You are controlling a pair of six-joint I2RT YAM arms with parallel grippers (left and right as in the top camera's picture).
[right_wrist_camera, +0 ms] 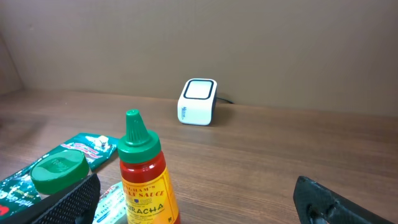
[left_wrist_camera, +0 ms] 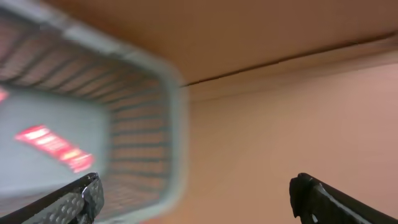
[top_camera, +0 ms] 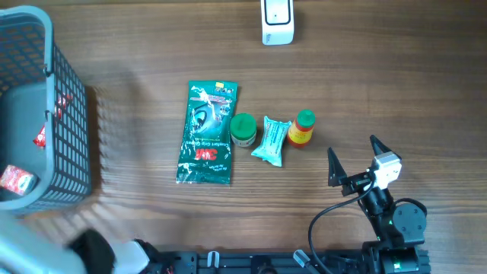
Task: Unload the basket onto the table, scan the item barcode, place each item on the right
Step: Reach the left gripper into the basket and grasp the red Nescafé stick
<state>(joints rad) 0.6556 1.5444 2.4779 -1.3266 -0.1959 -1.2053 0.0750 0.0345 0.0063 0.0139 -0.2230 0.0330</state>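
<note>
Sitting at the counter's (top_camera: 144, 46) left edge, a grey basket (top_camera: 72, 114) has the left fingers (left_wrist_camera: 68, 200) spread wide above it. Mid-counter, a green pouch (top_camera: 207, 133), green-lidded jar (top_camera: 243, 129), teal sachet (top_camera: 272, 141) and sriracha bottle (top_camera: 301, 129) lie side by side. A white scanner (top_camera: 277, 21) stands at the far edge. The right fingers (top_camera: 333, 167), spread and empty, hover near the bottle.
</note>
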